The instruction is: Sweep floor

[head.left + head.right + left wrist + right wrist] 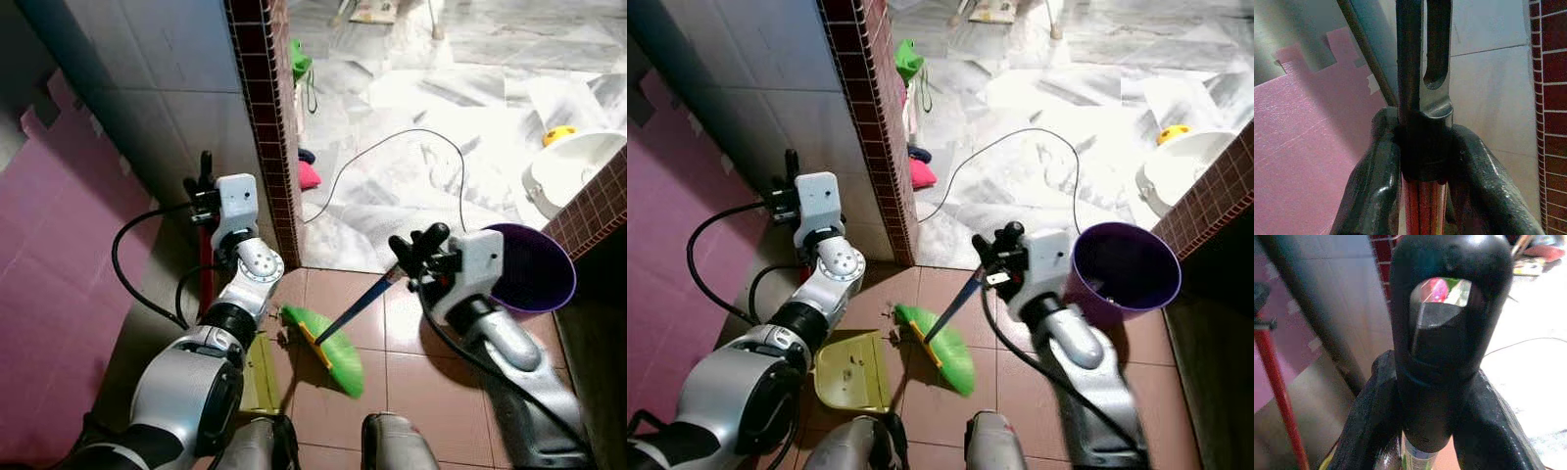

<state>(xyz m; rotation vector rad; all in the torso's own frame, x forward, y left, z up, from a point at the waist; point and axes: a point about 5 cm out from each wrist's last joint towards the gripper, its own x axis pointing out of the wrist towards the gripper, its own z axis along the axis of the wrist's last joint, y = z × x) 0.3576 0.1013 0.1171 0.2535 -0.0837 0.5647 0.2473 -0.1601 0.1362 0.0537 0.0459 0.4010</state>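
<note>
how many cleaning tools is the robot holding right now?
2. The green broom is held by the right gripper, its head on the floor tiles. The red-handled dustpan is held by the left gripper beside the wall.

Left gripper point(1422, 161): glossy black fingers clamped on dustpan handle point(1422, 205), red ribbed plastic with dark glossy cap. Right gripper point(1432, 401): same shiny black finish, closed on broom handle point(1447, 333), smooth dark plastic. Broom head point(328, 348) at 6 o'clock: green plastic bristles, matt. Dustpan point(852, 370): yellow-green plastic, dusty. Floor tiles point(431, 377) terracotta, semi-matt; marble floor point(441, 88) at 12 o'clock polished. Purple bucket point(1122, 269): smooth plastic. Arms brushed silver metal.
</note>
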